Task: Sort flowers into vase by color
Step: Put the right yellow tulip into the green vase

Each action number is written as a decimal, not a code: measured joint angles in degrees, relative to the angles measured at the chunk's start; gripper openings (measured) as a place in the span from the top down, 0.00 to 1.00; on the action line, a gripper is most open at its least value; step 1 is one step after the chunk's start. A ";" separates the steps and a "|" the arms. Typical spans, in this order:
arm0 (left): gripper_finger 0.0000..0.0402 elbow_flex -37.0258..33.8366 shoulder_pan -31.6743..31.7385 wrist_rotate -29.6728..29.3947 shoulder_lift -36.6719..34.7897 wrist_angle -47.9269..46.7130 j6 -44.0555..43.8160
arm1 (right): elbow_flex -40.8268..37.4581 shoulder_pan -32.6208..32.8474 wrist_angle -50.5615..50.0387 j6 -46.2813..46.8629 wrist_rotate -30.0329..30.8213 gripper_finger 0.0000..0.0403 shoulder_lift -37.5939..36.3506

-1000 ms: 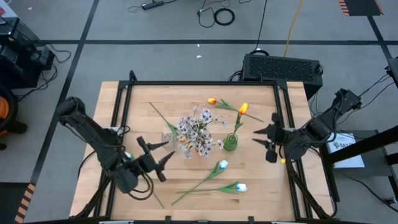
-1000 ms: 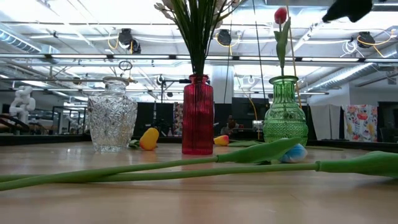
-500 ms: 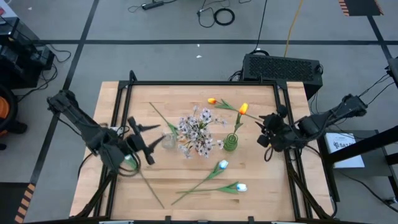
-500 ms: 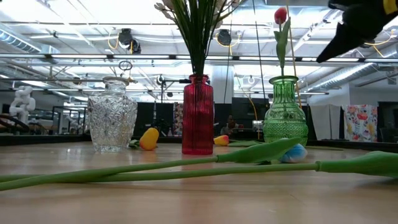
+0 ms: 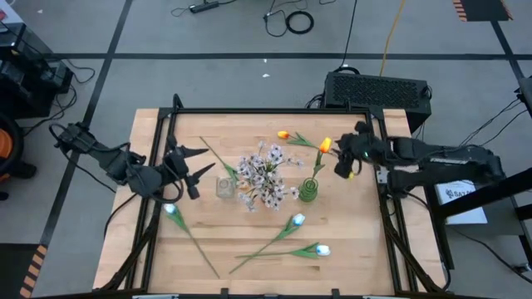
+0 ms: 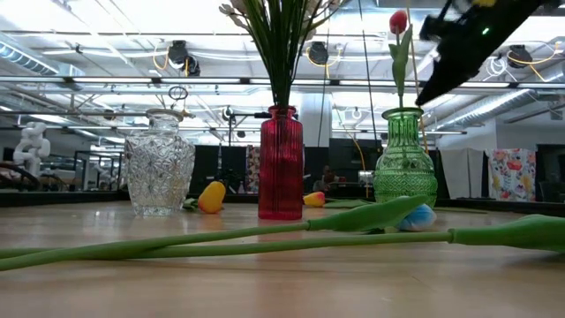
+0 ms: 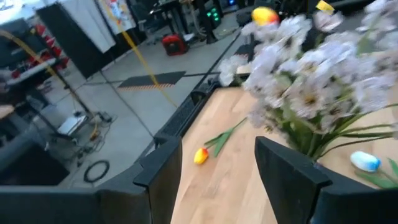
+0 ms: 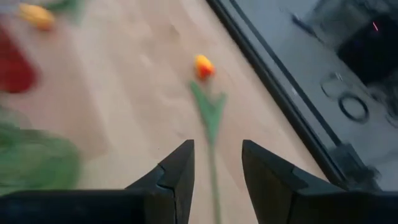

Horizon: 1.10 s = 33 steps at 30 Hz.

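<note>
A red vase [image 5: 264,189] [image 6: 281,163] holds the pale blossom sprays [image 5: 264,173]. A green vase [image 5: 308,192] [image 6: 405,159] holds one orange tulip [image 5: 324,146]. The clear vase [image 5: 224,188] [image 6: 159,172] stands left of them. Another orange tulip [image 5: 283,134] [image 8: 203,65] lies near the far edge. Pale-blue tulips [image 5: 297,220] [image 5: 322,249] [image 5: 172,209] lie toward the near edge. My left gripper [image 5: 189,163] [image 7: 214,168] is open, left of the clear vase. My right gripper [image 5: 341,161] [image 8: 217,168] is open, raised high beside the green vase's tulip and over the lying orange tulip's stem.
A black frame [image 5: 266,110] rims the wooden table. In the low view, long green tulip stems [image 6: 265,234] cross the foreground in front of the three vases. Bare wood lies between the vases and the far edge, around the lying orange tulip.
My left gripper has drawn back from the near part of the table toward the far and left edges, staying open, and now points past the clear vase. My right gripper has swung toward the far edge and leftward, up beside the green vase's tulip. No flower has moved.
</note>
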 joint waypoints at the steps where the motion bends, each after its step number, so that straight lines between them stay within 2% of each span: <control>1: 0.48 -0.99 0.68 -0.01 -0.01 0.03 -0.70 | 0.00 -3.39 0.29 -1.02 -1.53 0.69 0.64; 5: 0.48 -3.56 3.26 -0.20 0.14 -1.87 0.01 | 0.00 -16.47 4.58 -6.66 -13.17 0.69 6.32; 9: 0.48 -3.80 5.65 -1.07 -0.40 -2.35 -0.02 | 0.00 -25.33 8.91 -10.51 -21.58 0.69 15.74; 14: 0.48 -3.82 6.43 1.04 -0.38 -2.02 -0.12 | 0.00 -32.25 13.19 -14.14 -30.45 0.69 26.27; 18: 0.48 -3.84 6.43 1.21 -0.38 -1.87 -0.13 | 0.00 -34.49 11.43 -17.75 -36.85 0.68 32.65; 23: 0.48 -3.85 6.43 1.25 -0.36 -1.84 -0.12 | -0.31 -33.83 11.04 -18.24 -37.52 0.65 37.17; 28: 0.48 -3.85 6.43 1.34 -0.35 -1.84 -1.13 | -1.90 -32.32 16.11 -16.94 -30.39 0.60 38.73; 33: 0.48 -3.85 6.43 1.80 -0.34 -1.82 -1.50 | -2.08 -31.17 17.01 -15.92 -28.36 0.59 38.72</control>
